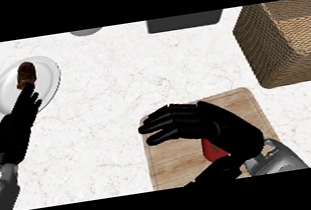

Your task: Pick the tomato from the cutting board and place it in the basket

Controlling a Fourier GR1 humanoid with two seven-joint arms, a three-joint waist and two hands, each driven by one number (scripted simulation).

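Observation:
A wooden cutting board lies at the lower middle right of the counter. My right hand hovers over it, fingers curled and pointing left. A patch of the red tomato shows under the palm, between fingers and thumb; most of it is hidden. Whether the hand touches it I cannot tell. The woven basket stands at the upper right, its inside showing nothing. My left hand rests at the left edge, fingers straight and pointing up, holding nothing.
A white plate with a brown food piece sits at the upper left, just beyond the left fingertips. A dark grey box and a grey round object stand at the counter's far edge.

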